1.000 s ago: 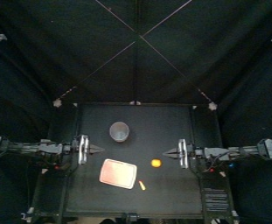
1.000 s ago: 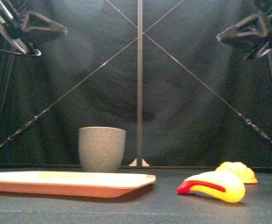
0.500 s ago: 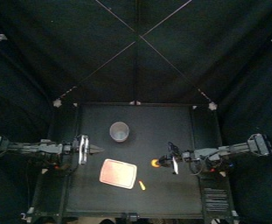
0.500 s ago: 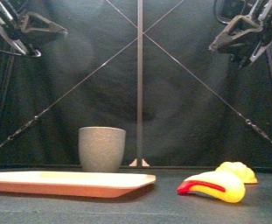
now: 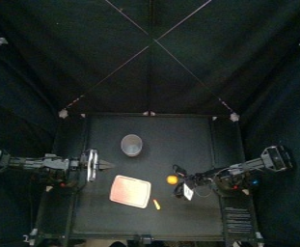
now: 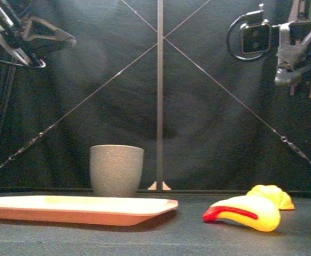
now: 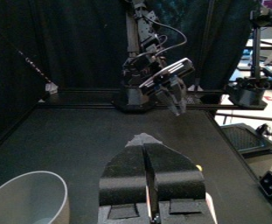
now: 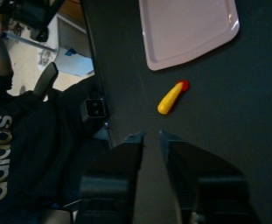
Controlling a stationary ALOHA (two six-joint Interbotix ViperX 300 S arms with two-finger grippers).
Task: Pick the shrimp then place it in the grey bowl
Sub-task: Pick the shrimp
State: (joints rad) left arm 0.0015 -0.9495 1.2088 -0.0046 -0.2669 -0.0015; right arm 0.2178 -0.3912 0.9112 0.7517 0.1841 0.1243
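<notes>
The shrimp is a small yellow toy with a red end, lying on the table just right of the pink tray; it also shows low in the front view and in the right wrist view. The tall grey speckled cup stands upright behind the tray. My right gripper hovers above the table right of the shrimp, jaws partly open with nothing in them. My left gripper rests shut at the left, the cup beside it.
A second yellow toy lies next to the right gripper, behind the shrimp in the front view. The pink tray holds nothing. Bare black table surrounds the cup.
The right arm has swung from the table's right side toward the middle and front, its gripper turning over the yellow toys. The left arm, cup, tray and shrimp have not moved.
</notes>
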